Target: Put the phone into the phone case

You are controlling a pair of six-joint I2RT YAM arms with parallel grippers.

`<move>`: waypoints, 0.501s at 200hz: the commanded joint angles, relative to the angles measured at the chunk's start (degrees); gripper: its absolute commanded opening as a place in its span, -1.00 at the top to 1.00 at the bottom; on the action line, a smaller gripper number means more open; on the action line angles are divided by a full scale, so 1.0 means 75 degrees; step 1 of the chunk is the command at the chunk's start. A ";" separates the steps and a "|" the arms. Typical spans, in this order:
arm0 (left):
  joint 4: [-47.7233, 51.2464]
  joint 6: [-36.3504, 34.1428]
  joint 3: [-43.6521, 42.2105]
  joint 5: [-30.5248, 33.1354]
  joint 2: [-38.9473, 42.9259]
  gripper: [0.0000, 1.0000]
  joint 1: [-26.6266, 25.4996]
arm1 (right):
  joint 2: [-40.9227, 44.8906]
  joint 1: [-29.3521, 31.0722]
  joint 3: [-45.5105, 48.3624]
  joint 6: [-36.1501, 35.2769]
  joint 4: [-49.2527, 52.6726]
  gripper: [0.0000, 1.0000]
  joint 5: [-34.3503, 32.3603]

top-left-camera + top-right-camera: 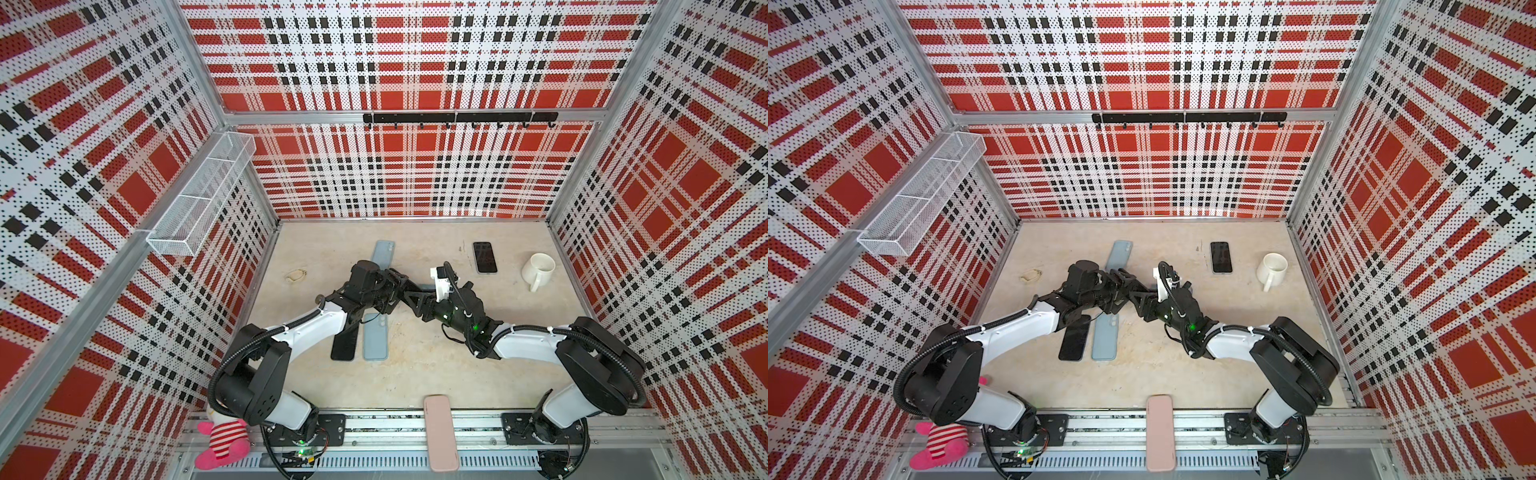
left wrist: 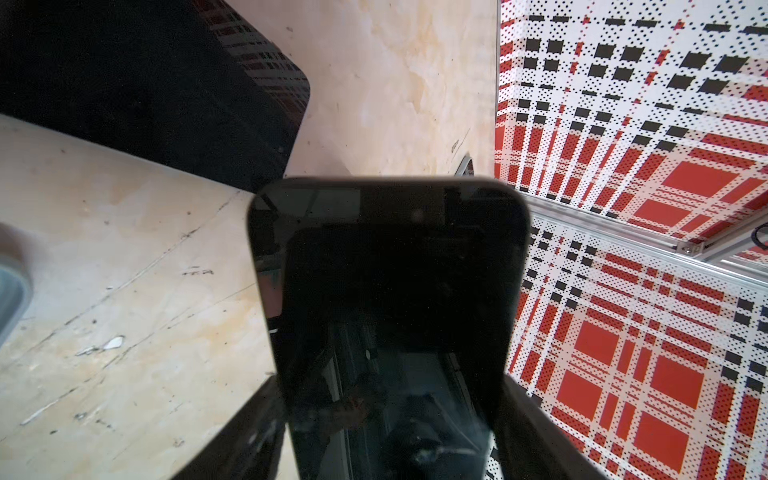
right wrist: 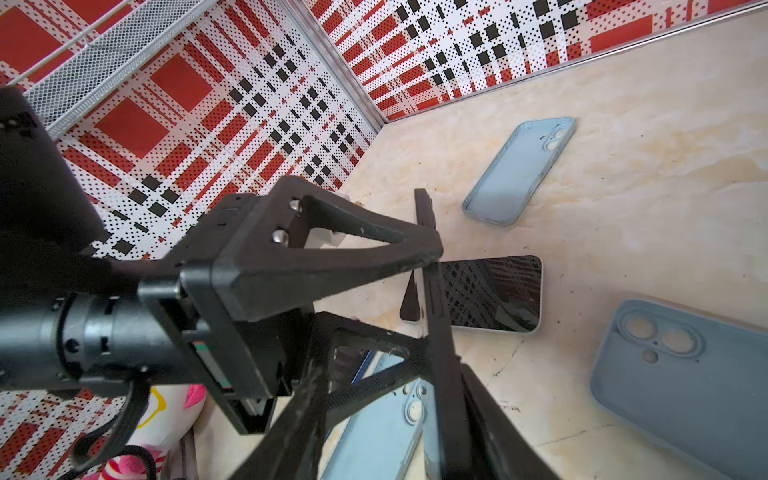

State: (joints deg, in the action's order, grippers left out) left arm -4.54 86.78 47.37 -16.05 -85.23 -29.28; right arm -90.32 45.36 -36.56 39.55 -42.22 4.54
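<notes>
My left gripper (image 2: pixel 388 380) is shut on a black phone (image 2: pixel 386 291), its fingers on the two long edges, held above the table. In the right wrist view this phone (image 3: pixel 436 299) shows edge-on between the fingers of my right gripper (image 3: pixel 395 374). One right finger lies close against it and the other stands well apart, so the jaws are open. Both grippers meet at mid-table, left gripper (image 1: pixel 398 277) and right gripper (image 1: pixel 409 293). A blue phone case (image 3: pixel 519 170) lies hollow side up at the far left. Another blue case (image 1: pixel 376 336) lies back up under the arms.
A second black phone (image 1: pixel 485 257) and a white mug (image 1: pixel 538 270) sit at the far right. Another black phone (image 1: pixel 345 345) lies beside the near blue case, and one more (image 3: pixel 490 295) below the grippers. A pink case (image 1: pixel 440 432) lies on the front rail, a plush toy (image 1: pixel 222 440) at the near left.
</notes>
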 commanded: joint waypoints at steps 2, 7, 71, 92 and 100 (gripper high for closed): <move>-0.0497 0.0098 0.0030 -0.0127 0.0114 0.88 0.0057 | -0.0185 0.0057 0.0023 0.0053 -0.0261 -0.02 -0.0113; -0.0517 0.0099 0.0024 -0.0131 0.0117 0.88 0.0062 | -0.0206 0.0057 0.0014 0.0040 -0.0243 -0.02 -0.0124; -0.0614 0.0097 0.0023 -0.0099 0.0108 0.87 0.0061 | -0.0348 0.0068 -0.0059 -0.0033 -0.0101 0.45 -0.0197; -0.0697 0.0089 0.0031 -0.0095 0.0091 0.84 0.0058 | -0.0299 0.0069 -0.0071 -0.0058 -0.0049 0.61 -0.0206; -0.0730 0.0078 0.0030 -0.0092 0.0091 0.81 0.0058 | -0.0256 0.0069 -0.0083 -0.0076 -0.0012 0.67 -0.0218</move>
State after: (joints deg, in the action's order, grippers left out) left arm -5.91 87.22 47.37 -16.12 -85.23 -29.17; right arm -92.36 45.39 -36.58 39.20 -42.15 3.70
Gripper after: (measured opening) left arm 0.736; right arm 0.194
